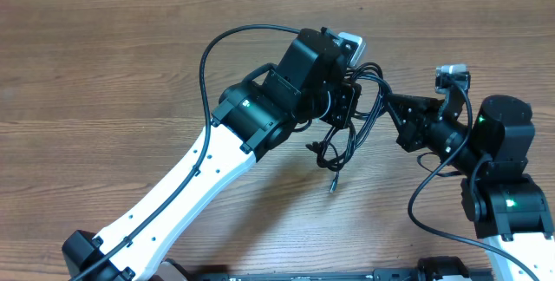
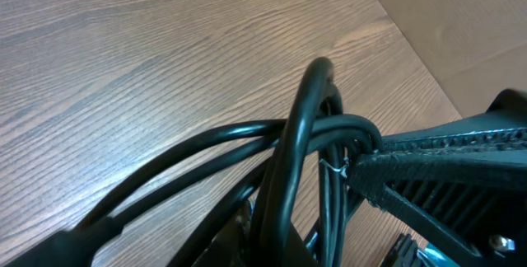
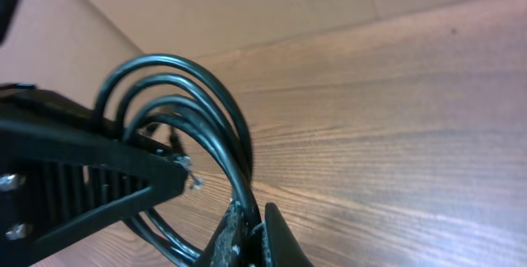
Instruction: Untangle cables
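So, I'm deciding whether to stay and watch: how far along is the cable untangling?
Early. Done: nothing is separated; the cables form one looped bunch. In hand: the left hand and right hand are both shut on that bunch, one plug end trailing out of it. Left: pulling every cord free and laying them apart.

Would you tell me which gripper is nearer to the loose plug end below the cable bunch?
Left, narrowly. The left gripper holds the cables almost straight above the plug in the overhead view; the right gripper grips the same bunch farther off to the side.
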`<state>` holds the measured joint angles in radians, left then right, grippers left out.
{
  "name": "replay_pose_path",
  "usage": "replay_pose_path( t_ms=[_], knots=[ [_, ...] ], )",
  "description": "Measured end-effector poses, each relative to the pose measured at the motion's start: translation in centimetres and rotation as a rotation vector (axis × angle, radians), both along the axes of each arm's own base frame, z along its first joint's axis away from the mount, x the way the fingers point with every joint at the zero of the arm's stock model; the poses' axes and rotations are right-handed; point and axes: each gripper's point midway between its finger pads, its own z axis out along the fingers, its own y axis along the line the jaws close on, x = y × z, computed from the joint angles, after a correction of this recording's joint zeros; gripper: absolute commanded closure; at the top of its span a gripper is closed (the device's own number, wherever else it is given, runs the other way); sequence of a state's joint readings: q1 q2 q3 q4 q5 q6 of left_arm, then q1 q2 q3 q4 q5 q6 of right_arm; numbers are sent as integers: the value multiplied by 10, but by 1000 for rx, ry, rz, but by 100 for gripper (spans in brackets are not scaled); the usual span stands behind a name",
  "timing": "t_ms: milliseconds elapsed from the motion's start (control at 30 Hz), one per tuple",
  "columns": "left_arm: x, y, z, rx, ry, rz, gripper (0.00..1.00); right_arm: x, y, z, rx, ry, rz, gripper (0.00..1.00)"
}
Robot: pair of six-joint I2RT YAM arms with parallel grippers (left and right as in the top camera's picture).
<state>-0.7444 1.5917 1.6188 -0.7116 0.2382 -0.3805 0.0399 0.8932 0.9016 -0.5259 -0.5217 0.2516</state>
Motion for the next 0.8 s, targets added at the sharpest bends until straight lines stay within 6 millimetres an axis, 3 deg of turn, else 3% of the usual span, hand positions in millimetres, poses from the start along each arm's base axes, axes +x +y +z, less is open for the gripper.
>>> replay_pose_path(
  t_ms=[800],
  knots=[
    [2, 0, -5, 9, 9, 13, 96, -9, -26, -41, 87, 285, -256, 96]
  ],
)
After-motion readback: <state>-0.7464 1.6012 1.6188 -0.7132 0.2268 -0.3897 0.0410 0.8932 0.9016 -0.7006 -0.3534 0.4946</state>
